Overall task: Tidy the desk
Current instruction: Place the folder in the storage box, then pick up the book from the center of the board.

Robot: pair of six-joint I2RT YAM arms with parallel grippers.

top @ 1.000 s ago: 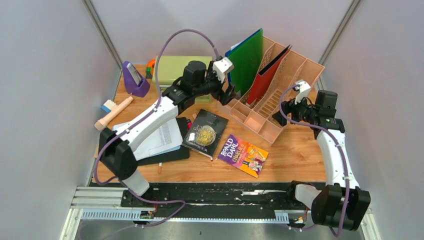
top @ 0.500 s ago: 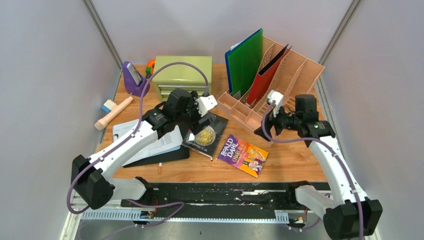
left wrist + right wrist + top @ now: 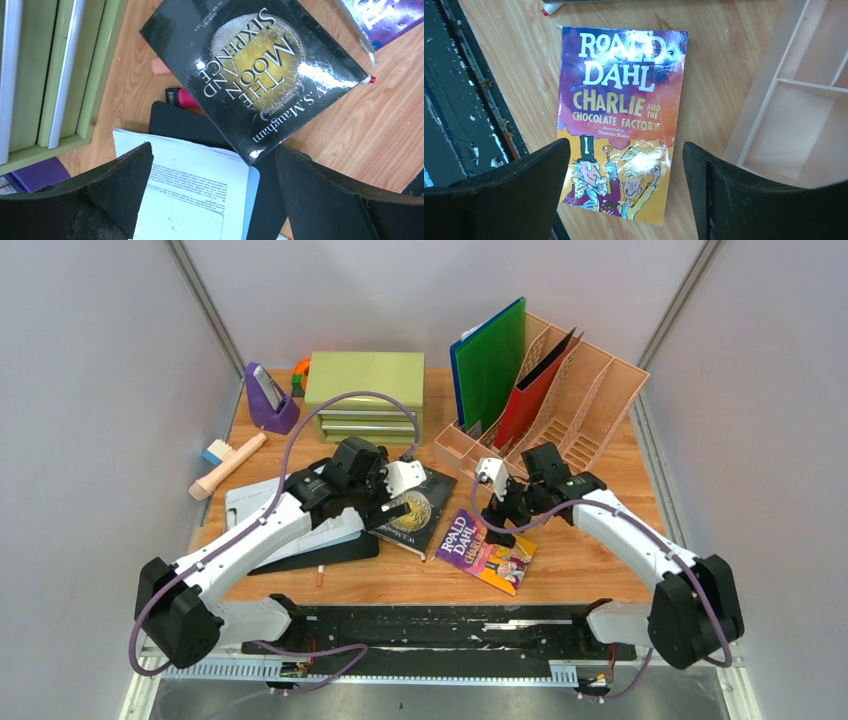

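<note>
On the orange-brown bench (image 3: 590, 550), metal rail nearest the arm bases: wide-open left hand (image 3: 212, 157) over a black novel (image 3: 255, 75). Wide-open right hand (image 3: 625, 150) over a Roald Dahl paperback (image 3: 619, 115) beside the pink file rack (image 3: 794, 105), holding nothing.

Glossy black paperback book (image 3: 250, 75) reads "THE MOON AND SIXPENCE", "S. Maugham" — purple-and-orange illustrated paperback book (image 3: 619, 120) reads "ROALD DAHL", "CHARLIE AND THE CHOCOLATE FACTORY", "Quentin Blake".
</note>
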